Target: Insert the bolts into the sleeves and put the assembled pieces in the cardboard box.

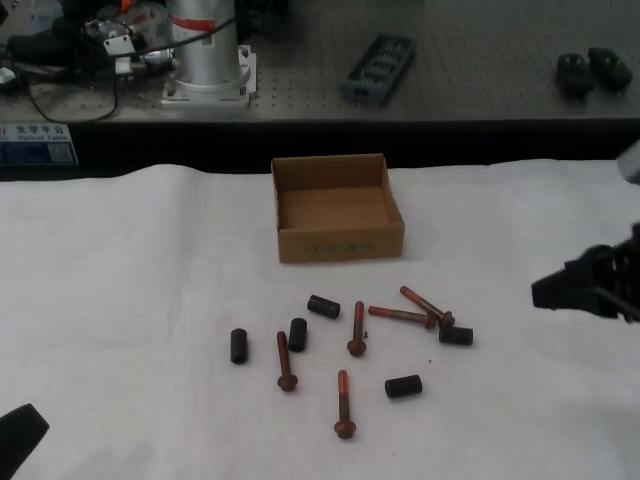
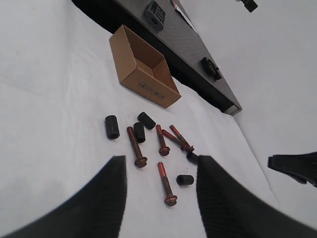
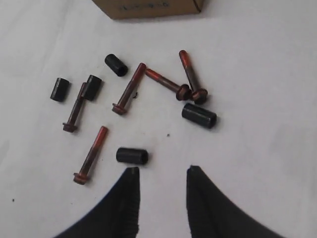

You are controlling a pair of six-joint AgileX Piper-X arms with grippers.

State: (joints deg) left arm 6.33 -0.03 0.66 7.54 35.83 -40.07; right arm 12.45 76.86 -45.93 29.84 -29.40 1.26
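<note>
The open, empty cardboard box [image 1: 335, 205] [image 2: 143, 69] stands at the middle back of the white cloth. In front of it lie several rust-coloured bolts, such as a bolt [image 1: 343, 403] [image 3: 90, 154], loosely mixed with several black sleeves, such as a sleeve [image 1: 403, 386] [image 3: 132, 155]. No bolt sits in a sleeve. My left gripper [image 1: 22, 437] [image 2: 161, 159] hangs open at the near left, well away from the parts. My right gripper [image 1: 575, 285] [image 3: 162, 169] is open at the right, well clear of the nearest sleeve, holding nothing. Another sleeve [image 3: 199, 115] lies by two bolt heads.
The white cloth [image 1: 120, 280] covers the bench around the parts. Behind it, on a perforated grey table, stand a metal post [image 1: 205, 50], a blue-grey tray [image 1: 378, 65] and two dark objects [image 1: 595, 68]. The right gripper [image 2: 297, 166] also shows in the left wrist view.
</note>
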